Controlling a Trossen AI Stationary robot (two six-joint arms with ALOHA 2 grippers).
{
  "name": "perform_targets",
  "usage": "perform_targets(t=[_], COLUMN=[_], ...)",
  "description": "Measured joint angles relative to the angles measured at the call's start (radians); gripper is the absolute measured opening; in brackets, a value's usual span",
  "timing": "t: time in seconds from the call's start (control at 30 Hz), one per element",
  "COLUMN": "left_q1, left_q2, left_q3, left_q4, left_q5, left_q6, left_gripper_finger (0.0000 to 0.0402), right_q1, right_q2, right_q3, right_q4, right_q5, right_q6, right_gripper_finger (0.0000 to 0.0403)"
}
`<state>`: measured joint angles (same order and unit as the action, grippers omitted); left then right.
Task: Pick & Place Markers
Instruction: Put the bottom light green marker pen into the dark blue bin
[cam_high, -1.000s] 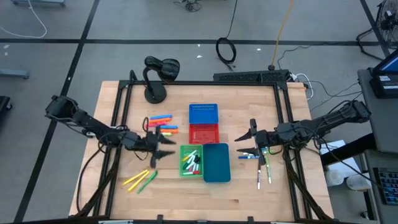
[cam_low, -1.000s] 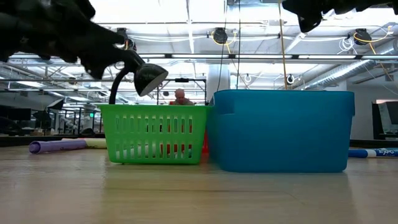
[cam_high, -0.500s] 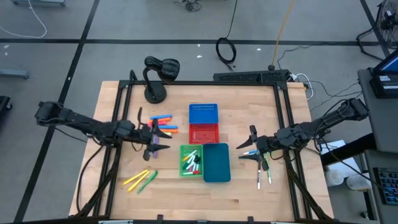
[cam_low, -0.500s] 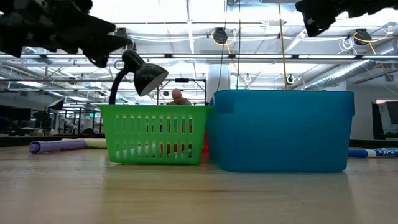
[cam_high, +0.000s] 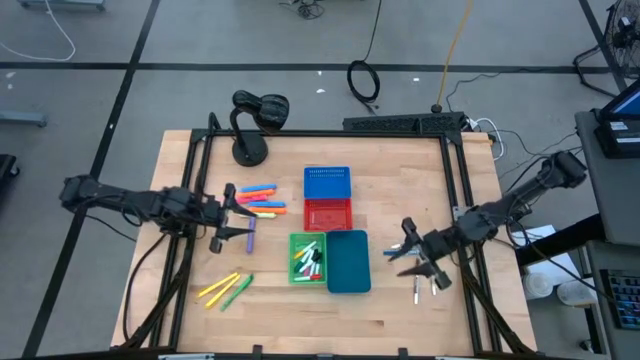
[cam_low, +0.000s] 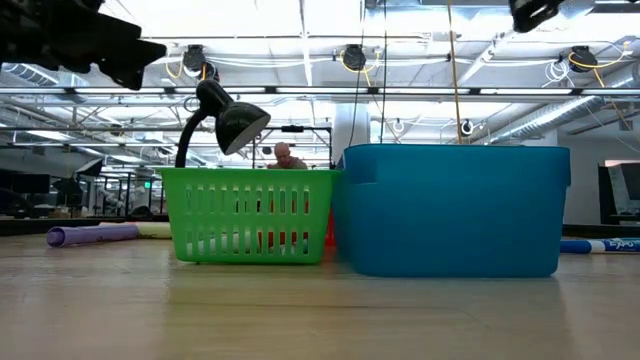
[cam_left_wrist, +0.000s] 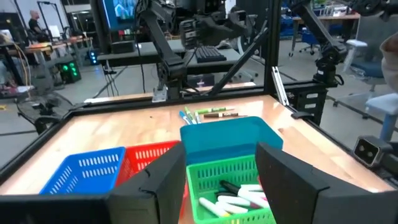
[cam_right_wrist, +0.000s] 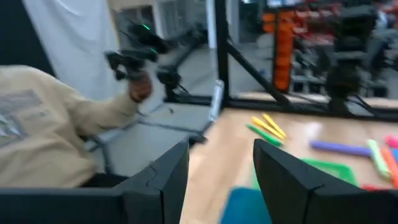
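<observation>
Just beside the left pincer (cam_high: 222, 218), spread and empty, lie a purple marker (cam_high: 250, 234) and orange markers (cam_high: 262, 199); the right pincer (cam_high: 418, 262), released, hovers over more markers (cam_high: 425, 285). We judge both between picks; next, descend and grasp.

The wooden table (cam_high: 400, 190) stands on a grey concrete floor (cam_high: 200, 40) crossed by dark seams, with cables lying beyond its far edge. A black desk lamp (cam_high: 255, 115) sits at the table's far side. Overhead run white trusses, pipes and bright ceiling lights (cam_low: 300, 20).
</observation>
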<state>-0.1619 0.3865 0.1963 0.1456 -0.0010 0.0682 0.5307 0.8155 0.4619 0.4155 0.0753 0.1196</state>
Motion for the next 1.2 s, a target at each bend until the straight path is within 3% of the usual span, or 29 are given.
perform_targets(t=[0.1,0.3,0.4,0.53,0.63,0.73,0.83,1.0,1.2], left_q1=[0.003,0.023,0.027,0.027,0.027,0.027,0.027,0.027,0.027], left_q2=[-0.057,-0.141,-0.155,-0.158,-0.158,-0.158,-0.158,-0.157,-0.157], left_q3=[0.0,0.0,0.0,0.0,0.0,0.0,0.0,0.0,0.0], left_q4=[-0.071,-0.153,-0.197,-0.228,-0.22,-0.223,-0.234,-0.223,-0.223], left_q5=[-0.003,-0.008,-0.008,-0.008,-0.008,-0.009,-0.009,-0.008,-0.007], left_q6=[0.004,-0.015,-0.026,-0.054,-0.056,-0.073,-0.105,-0.15,-0.152], left_gripper_finger=[0.0198,0.0198,0.0198,0.0198,0.0198,0.0198,0.0198,0.0198,0.0198], right_q1=[0.045,0.124,0.142,0.164,0.172,0.16,0.163,0.205,0.254], right_q2=[0.024,0.149,0.236,0.376,0.484,0.56,0.6,0.584,0.501], right_q3=[-0.004,0.057,0.156,0.332,0.475,0.592,0.611,0.533,0.402], right_q4=[0.025,-0.074,-0.245,-0.601,-0.954,-1.267,-1.456,-1.519,-1.488], right_q5=[0.063,0.299,0.35,0.394,0.342,0.161,0.026,-0.006,-0.051], right_q6=[0.0,0.0,0.043,0.258,0.572,0.9,1.073,1.193,1.484], right_gripper_finger=[0.0169,0.0169,0.0169,0.0168,0.0163,0.0155,0.0148,0.014,0.0132])
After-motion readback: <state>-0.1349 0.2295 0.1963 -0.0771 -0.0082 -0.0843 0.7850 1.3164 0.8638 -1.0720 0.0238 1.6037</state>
